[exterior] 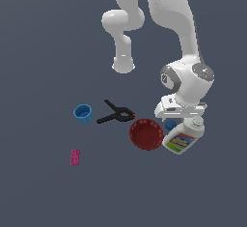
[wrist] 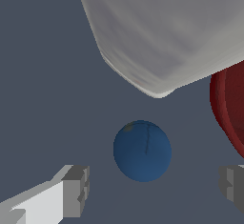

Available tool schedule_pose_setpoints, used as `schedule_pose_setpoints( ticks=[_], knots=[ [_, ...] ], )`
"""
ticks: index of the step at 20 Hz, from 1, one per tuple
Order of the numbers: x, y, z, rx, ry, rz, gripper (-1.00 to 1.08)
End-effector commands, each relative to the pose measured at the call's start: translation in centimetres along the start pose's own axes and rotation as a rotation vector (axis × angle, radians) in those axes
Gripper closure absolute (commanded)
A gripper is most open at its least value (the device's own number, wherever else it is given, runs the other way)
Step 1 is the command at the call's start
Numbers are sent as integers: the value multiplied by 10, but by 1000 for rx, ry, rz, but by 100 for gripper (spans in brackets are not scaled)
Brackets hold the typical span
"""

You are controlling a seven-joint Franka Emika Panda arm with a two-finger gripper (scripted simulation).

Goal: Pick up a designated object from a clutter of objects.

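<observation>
The designated object is a small dark-blue ball [wrist: 142, 150], and in the exterior view most of the ball [exterior: 170, 124] shows under my hand, between the red ridged bowl [exterior: 145, 134] and the white labelled bottle [exterior: 184, 136]. My gripper [wrist: 155, 185] hovers just above it, open, one fingertip [wrist: 76, 189] on each side, the ball a little off from the line between them and untouched. In the exterior view the gripper's [exterior: 173, 116] fingers are hidden behind the hand. The rest of the clutter is a black clamp [exterior: 116, 114], a light blue cup [exterior: 83, 113] and a pink block [exterior: 75, 157].
The bottle [wrist: 167, 32] lies tilted close beside the ball, and the bowl's rim [wrist: 224, 108] is close on the other side. The clamp, cup and pink block lie apart toward the exterior view's left. The arm's base [exterior: 123, 65] stands farther back.
</observation>
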State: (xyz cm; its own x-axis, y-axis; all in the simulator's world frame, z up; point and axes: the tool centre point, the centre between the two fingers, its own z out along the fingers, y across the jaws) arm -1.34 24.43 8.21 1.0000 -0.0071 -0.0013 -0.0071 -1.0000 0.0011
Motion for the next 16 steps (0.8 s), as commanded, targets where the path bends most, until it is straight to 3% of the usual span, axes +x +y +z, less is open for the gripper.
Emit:
schedule_pose_setpoints(
  ticks=[1,16],
  knots=[
    [0,0,1,0,0,1,-92],
    [0,-1,51,1,1,3,-92]
  ],
)
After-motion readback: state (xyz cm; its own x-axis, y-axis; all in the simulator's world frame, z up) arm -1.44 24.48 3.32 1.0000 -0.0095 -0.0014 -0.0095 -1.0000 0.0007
